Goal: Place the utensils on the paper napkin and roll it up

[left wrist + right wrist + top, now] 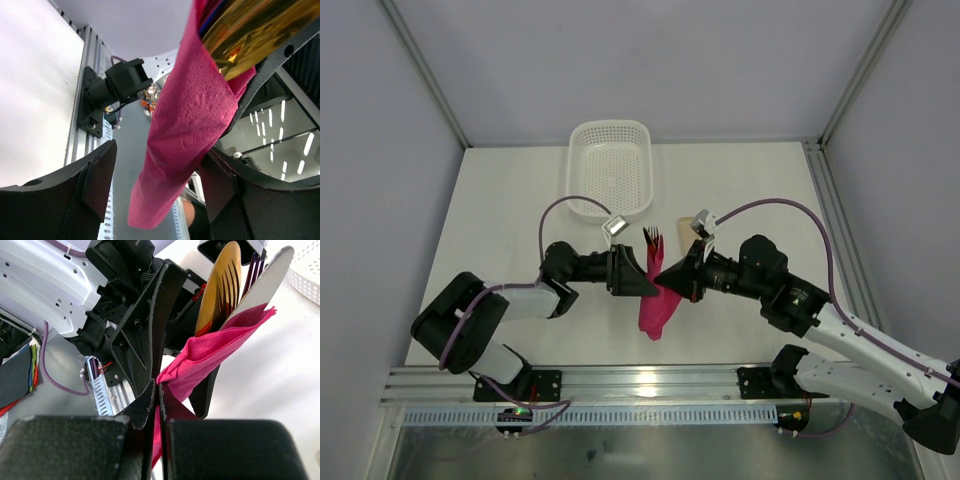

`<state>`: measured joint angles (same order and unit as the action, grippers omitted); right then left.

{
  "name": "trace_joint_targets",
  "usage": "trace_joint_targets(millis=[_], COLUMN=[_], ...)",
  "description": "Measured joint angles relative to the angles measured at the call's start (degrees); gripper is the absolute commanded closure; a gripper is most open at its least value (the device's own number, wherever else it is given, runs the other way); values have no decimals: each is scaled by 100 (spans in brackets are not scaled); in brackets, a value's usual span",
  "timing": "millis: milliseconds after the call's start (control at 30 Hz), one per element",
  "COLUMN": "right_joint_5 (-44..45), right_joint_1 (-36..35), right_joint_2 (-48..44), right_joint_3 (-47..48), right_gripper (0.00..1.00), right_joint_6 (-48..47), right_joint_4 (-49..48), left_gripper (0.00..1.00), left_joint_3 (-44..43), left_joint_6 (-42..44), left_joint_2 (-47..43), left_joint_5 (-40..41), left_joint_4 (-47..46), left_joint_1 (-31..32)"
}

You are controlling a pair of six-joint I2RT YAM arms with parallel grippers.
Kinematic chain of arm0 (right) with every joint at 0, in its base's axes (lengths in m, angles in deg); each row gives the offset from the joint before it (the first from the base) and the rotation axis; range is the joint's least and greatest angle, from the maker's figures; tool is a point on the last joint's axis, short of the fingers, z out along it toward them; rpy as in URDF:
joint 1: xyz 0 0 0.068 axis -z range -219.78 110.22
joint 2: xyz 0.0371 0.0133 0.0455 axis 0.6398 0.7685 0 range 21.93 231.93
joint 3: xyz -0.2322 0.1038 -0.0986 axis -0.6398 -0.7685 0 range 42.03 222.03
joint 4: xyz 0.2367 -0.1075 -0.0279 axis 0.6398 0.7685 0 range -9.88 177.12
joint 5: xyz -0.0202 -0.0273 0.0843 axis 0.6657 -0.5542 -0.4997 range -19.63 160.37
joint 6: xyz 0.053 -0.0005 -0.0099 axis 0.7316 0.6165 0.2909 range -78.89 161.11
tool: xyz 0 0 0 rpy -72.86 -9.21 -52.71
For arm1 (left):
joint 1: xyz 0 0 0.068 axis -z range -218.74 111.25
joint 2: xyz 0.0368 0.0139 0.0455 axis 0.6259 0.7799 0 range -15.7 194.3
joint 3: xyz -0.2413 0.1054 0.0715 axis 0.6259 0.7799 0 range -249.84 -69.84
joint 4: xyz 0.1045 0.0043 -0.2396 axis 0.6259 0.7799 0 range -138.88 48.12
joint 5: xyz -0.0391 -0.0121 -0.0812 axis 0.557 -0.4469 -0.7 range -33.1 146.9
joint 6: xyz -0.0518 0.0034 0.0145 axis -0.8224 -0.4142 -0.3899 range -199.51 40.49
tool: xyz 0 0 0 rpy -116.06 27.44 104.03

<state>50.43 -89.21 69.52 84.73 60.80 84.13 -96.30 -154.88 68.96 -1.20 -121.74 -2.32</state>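
The pink paper napkin [657, 305] is wrapped around the utensils and held off the table between both grippers. Dark fork tines [652, 238] stick out of its top. In the right wrist view a gold spoon head [220, 285], a dark fork [252, 270] and a silver blade [265, 277] rise from the napkin [215, 350]. My right gripper [157, 387] is shut on a fold of the napkin. My left gripper [159, 160] straddles the roll [185, 135]. Its jaws are apart, with a gap at the left finger [97, 180].
A white perforated basket [572, 170] stands at the back of the table. A pale beige strip [685, 228] lies just behind the right gripper. A metal rail [640, 385] runs along the near edge by the arm bases.
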Motion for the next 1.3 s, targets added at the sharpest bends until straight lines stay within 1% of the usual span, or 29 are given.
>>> trace_joint_targets(millis=[200, 300, 367, 500, 533, 633, 800, 833, 900, 933, 967, 1033, 1067, 1133, 1167, 1233, 1300], right_joint_5=[-4, -9, -9, -2, 7, 70, 240, 273, 356, 396, 442, 568, 636, 833, 933, 1215, 1526], right_joint_1=[0, 0, 0, 0, 0, 0, 0, 0, 0, 0, 0, -9, -11, -11, -11, -15, -15], right_joint_2=[-7, -9, -9, -11, -11, -11, -11, -9, -7, -2, 4, 4, 4, 9, 17, 63, 96], right_joint_3=[-76, -92, -116, -146, -146, -146, -146, -146, -146, -146, -146, -146, -146, -136, -118, 4, 166], right_gripper=[96, 96, 96, 96, 96, 96, 96, 96, 95, 95, 93, 88, 82, 75, 65, 59, 57], right_joint_6=[4, 13, 17, 17, 17, 17, 15, 17, 17, 17, 20, 42, 50, 90, 118, 168, 192], right_joint_4=[28, 20, -4, -15, -13, -7, 28, 46, 103, 109, 118, 131, 131, 173, 216, 439, 673], left_gripper=[36, 41, 48, 57, 62, 70, 79, 83, 87, 93, 100, 100, 100, 100, 100, 100, 100], left_joint_3=[0, 0, 0, 0, 0, 0, 0, 0, 0, 0, 0, 0, 0, 0, 0, 0, -33], left_joint_6=[-374, -393, -398, -413, -424, -466, -518, -522, -520, -511, -501, -446, -407, -271, -186, 140, 621], left_joint_2=[216, 205, 181, 138, 138, 125, 109, 109, 109, 109, 107, 107, 107, 83, 61, -94, -330], left_joint_5=[-70, -98, -114, -151, -151, -153, -151, -149, -149, -146, -144, -129, -127, -96, -76, 13, 149], left_joint_4=[-109, -118, -125, -140, -142, -149, -155, -155, -153, -151, -146, -142, -142, -105, -76, 251, 892], left_joint_1=[28, 33, 33, 33, 33, 33, 33, 33, 33, 33, 31, 31, 31, 31, 31, 31, 33])
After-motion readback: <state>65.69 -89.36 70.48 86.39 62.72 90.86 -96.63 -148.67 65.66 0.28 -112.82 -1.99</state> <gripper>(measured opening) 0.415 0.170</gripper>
